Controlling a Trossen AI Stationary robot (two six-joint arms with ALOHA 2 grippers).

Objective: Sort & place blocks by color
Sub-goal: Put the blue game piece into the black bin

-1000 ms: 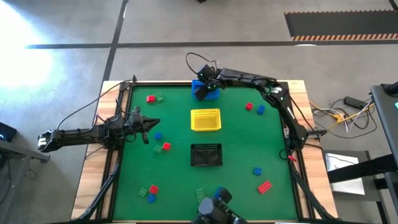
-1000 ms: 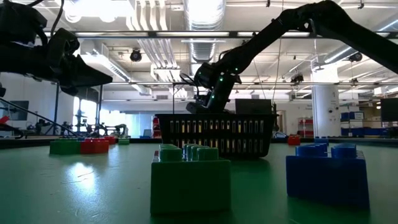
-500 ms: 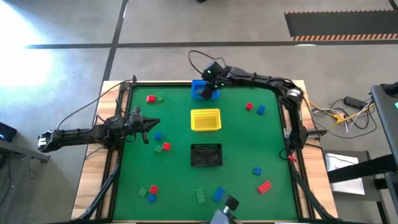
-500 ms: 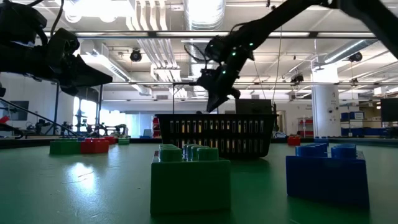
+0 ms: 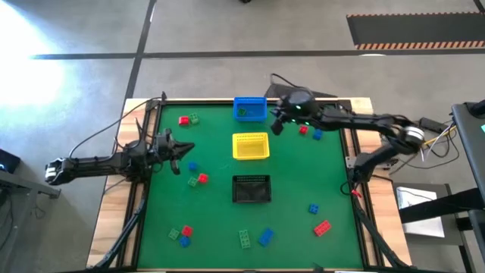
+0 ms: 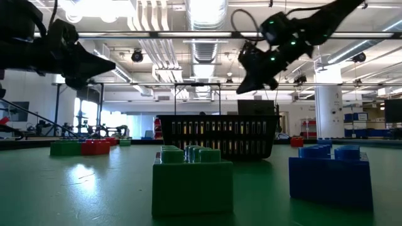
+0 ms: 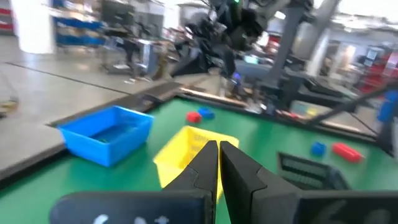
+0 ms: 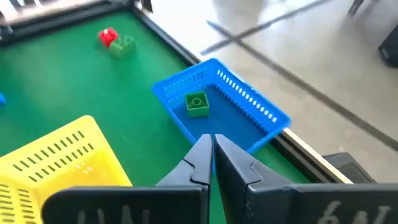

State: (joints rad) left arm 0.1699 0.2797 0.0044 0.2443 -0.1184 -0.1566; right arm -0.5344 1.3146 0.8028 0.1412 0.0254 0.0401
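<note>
Pulling my right gripper (image 5: 277, 126) back from the blue basket (image 5: 249, 108), fingers closed and empty; green block (image 8: 198, 104) delivered. Next: the red block (image 5: 303, 130) near the table's far edge.

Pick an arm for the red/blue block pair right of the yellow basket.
Right. The right gripper hangs just beside the red block and blue block, fingers shut with nothing between them. The left gripper waits near the table's left edge, with the yellow basket between it and the pair.

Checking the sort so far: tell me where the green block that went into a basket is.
The green block lies inside the blue basket at the table's far edge, behind the yellow basket.
</note>
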